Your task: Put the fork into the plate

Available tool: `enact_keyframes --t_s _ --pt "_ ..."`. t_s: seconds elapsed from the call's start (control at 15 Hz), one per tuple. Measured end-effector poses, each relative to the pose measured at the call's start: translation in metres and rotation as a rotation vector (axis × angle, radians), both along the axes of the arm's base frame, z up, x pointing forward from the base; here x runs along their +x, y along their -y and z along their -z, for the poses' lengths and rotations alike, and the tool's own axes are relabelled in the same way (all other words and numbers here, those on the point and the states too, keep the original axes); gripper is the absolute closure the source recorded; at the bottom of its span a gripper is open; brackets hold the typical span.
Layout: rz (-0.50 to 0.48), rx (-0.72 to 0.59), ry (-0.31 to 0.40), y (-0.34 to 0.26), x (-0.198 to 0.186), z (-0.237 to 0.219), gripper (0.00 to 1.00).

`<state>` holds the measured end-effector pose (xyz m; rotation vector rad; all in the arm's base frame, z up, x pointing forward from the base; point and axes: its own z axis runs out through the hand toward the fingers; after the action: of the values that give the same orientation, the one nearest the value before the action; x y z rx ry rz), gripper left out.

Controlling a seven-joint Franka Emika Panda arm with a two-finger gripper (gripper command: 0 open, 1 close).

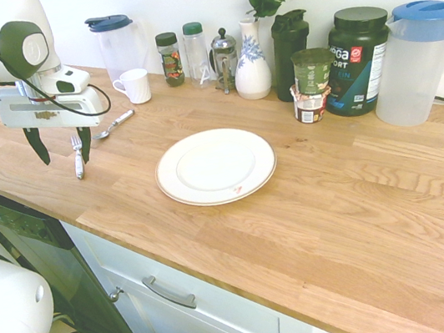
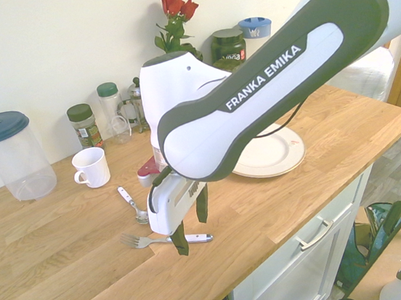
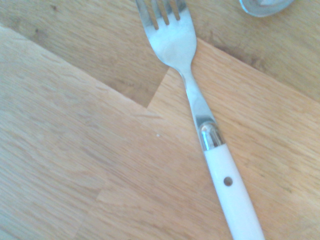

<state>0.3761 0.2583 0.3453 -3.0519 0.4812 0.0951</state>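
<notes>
A fork point(image 1: 77, 155) with silver tines and a white handle lies flat on the wooden counter at the left. My gripper point(image 1: 62, 149) hangs open just above it, with one dark finger on each side of the fork point(image 2: 153, 240). The wrist view shows the fork point(image 3: 192, 100) from close by, lying free on the wood with nothing gripping it. The round white plate point(image 1: 215, 167) with its thin gold rim line sits to the right of the fork, in the middle of the counter, with nothing on it. In the second exterior view the plate point(image 2: 278, 156) is partly hidden behind my arm.
A silver spoon point(image 1: 114, 124) lies just behind the fork, and a white mug point(image 1: 135, 86) stands beyond it. Along the back wall stand a lidded pitcher point(image 1: 116, 44), jars, a French press, a vase with roses point(image 1: 251, 60), tubs and a second pitcher point(image 1: 416, 60). The counter's front edge is close.
</notes>
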Motion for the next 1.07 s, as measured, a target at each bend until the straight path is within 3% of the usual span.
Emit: enact_keyframes --t_s 1.07 --pt "-0.039 -0.028 0.018 -0.004 0.005 0.022 1.00"
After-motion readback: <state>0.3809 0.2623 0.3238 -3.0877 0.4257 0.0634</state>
